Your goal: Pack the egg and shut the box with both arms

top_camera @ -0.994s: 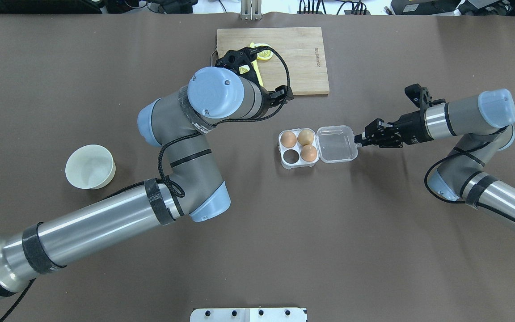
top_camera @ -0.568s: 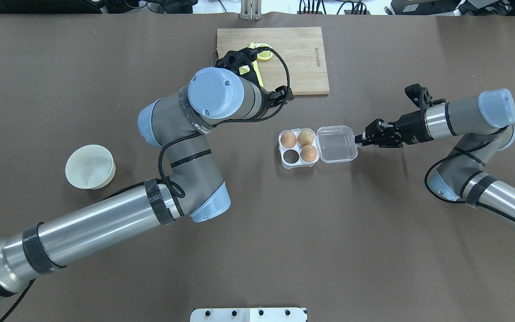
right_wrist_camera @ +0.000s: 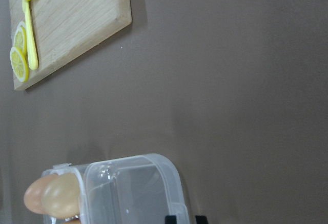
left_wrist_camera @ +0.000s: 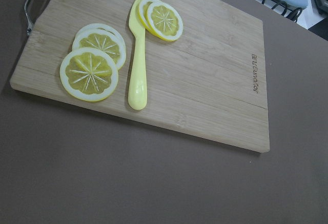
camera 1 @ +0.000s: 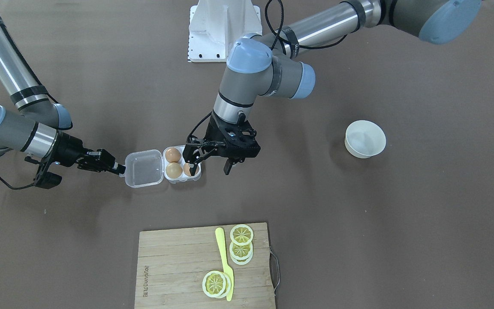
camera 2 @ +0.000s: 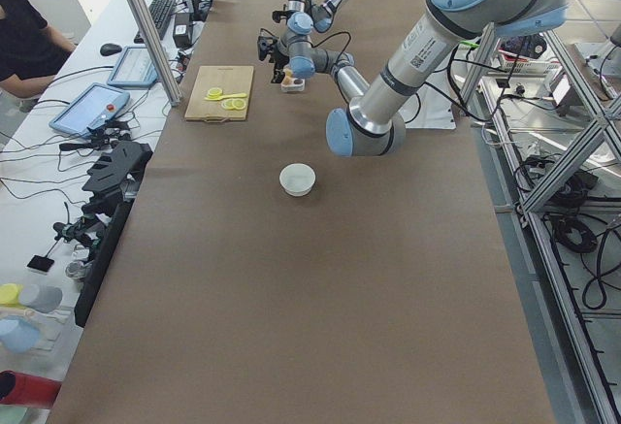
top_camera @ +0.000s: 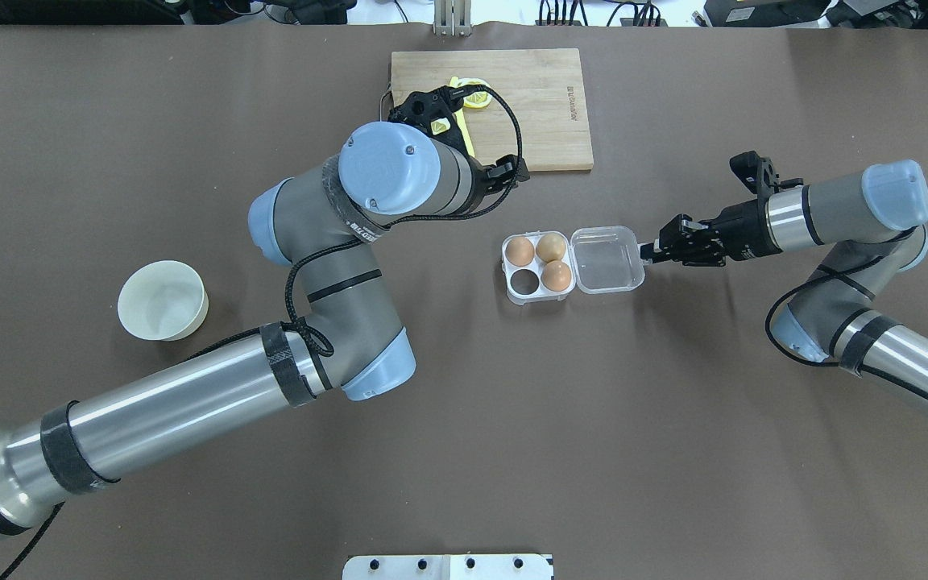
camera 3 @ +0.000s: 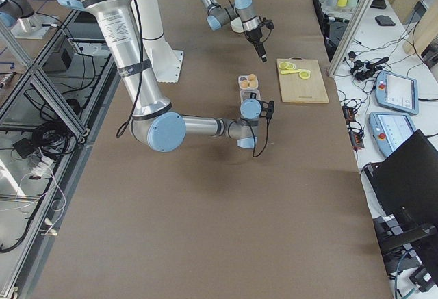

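The clear box [top_camera: 507, 266] lies open in mid-table, its lid [top_camera: 607, 259] flat to the right. Three eggs sit in its cells: an orange-brown egg [top_camera: 557, 276], another [top_camera: 519, 251] and a duller one [top_camera: 550, 246]. One cell [top_camera: 524, 281] is empty. No egg shows outside the box. My right gripper [top_camera: 648, 250] is low at the lid's far edge, closing on its rim; it also shows in the front view [camera 1: 119, 168]. My left gripper [camera 1: 210, 166] hangs open and empty above the table, beside the box's cell side.
A white bowl [top_camera: 163, 300] stands at the left and looks empty. A wooden cutting board [top_camera: 544, 113] with lemon slices [camera 1: 241, 234] and a yellow knife [camera 1: 223, 257] lies at the far side, behind the left wrist.
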